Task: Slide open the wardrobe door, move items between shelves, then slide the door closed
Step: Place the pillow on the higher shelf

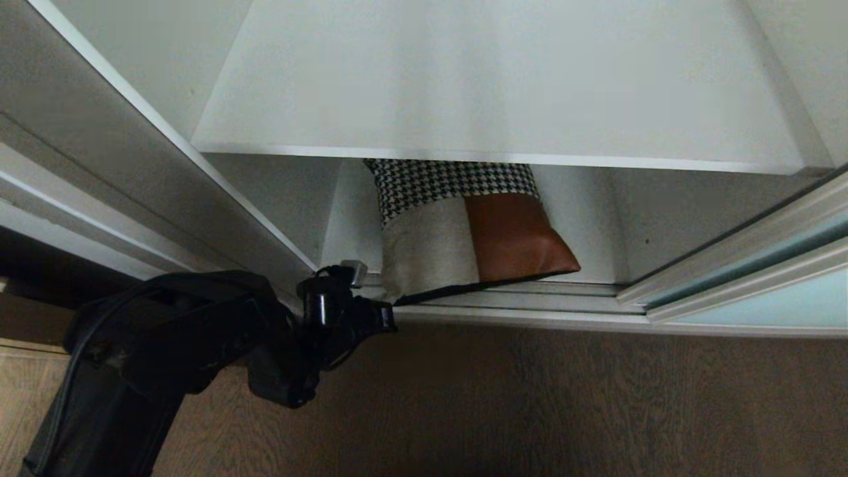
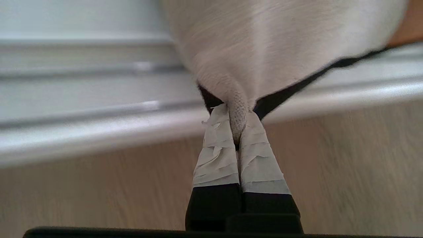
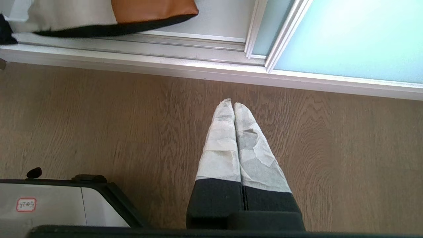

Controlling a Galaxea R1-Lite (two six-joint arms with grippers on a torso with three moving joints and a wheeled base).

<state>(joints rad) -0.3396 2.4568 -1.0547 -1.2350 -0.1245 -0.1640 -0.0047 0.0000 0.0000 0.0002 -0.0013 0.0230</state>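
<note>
Fingers of the left gripper (image 2: 237,127) are clamped on the near corner of the cushion (image 1: 464,228) on the bottom shelf (image 1: 583,281), ready to pull it out.

Sliding wardrobe door (image 1: 762,278): frosted pale blue-green glass in silver frame, stood slid to the right, compartment open. Item (image 1: 464,232): a patchwork cushion of houndstooth, cream and rust-orange panels with black edging, leaned on the bottom shelf (image 1: 583,275) under the upper white shelf (image 1: 497,86), its cream corner overhanging the track, pinched.
</note>
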